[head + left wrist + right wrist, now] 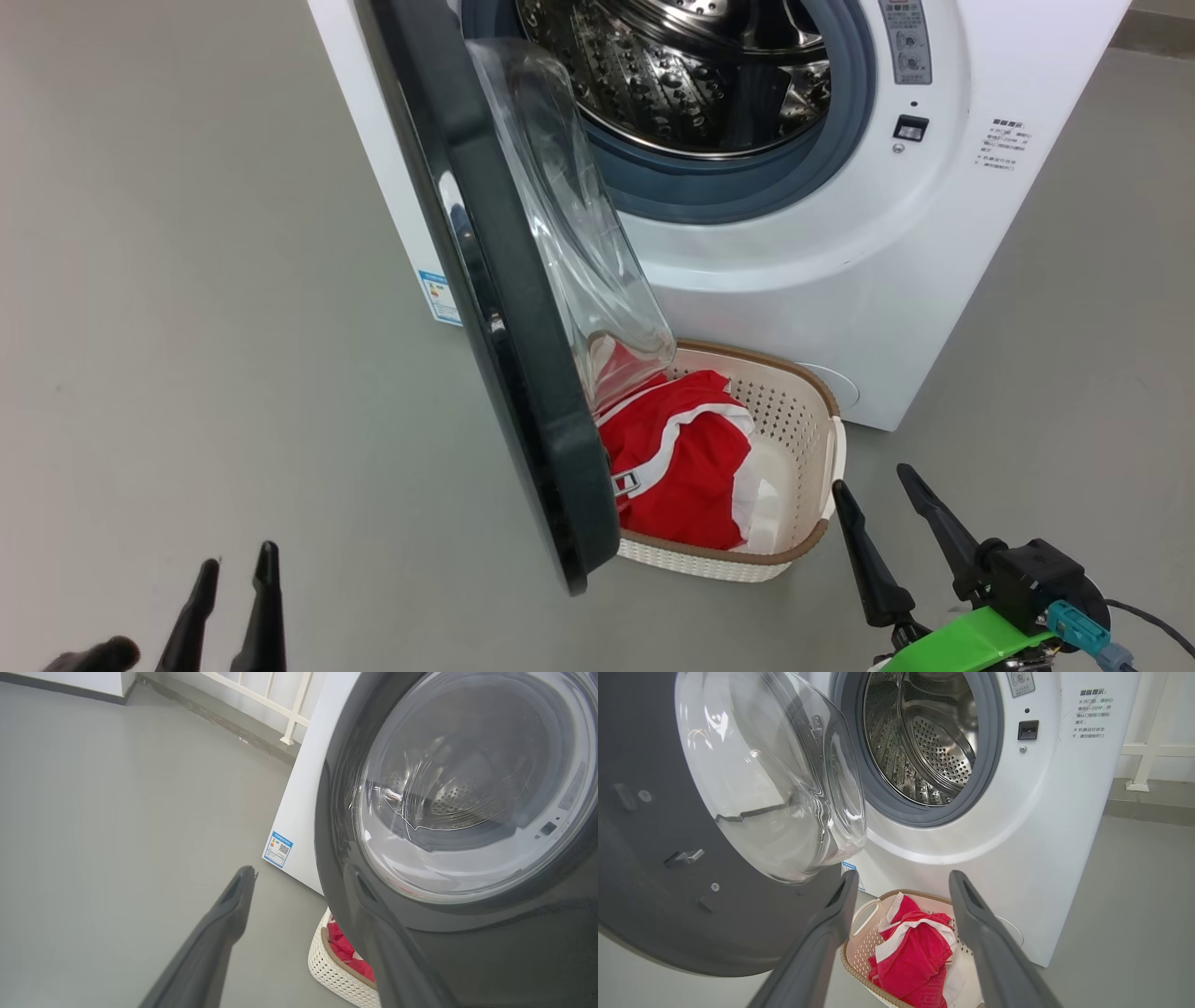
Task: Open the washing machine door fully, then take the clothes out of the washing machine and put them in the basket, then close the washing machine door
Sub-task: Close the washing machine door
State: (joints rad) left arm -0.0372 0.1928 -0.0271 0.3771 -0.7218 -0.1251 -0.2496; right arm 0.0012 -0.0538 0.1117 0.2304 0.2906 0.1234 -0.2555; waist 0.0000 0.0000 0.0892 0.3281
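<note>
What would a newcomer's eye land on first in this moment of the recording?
First the washing machine door, its black rim and clear bowl standing open across the middle of the head view and hiding part of the basket on the floor. Next the bright red clothes lying in that basket, below the shining steel drum. The left gripper and right gripper hang open and empty at the lower corners.

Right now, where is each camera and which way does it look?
Head view: on the head, looking down at the washing machine door, basket and clothes; left claw and right claw at the bottom.
Left wrist view: left wrist, facing the washing machine door from outside; own fingers show.
Right wrist view: right wrist, facing the drum and basket; own fingers show.
Shared: head and right wrist views both see the clothes in the basket.
</note>
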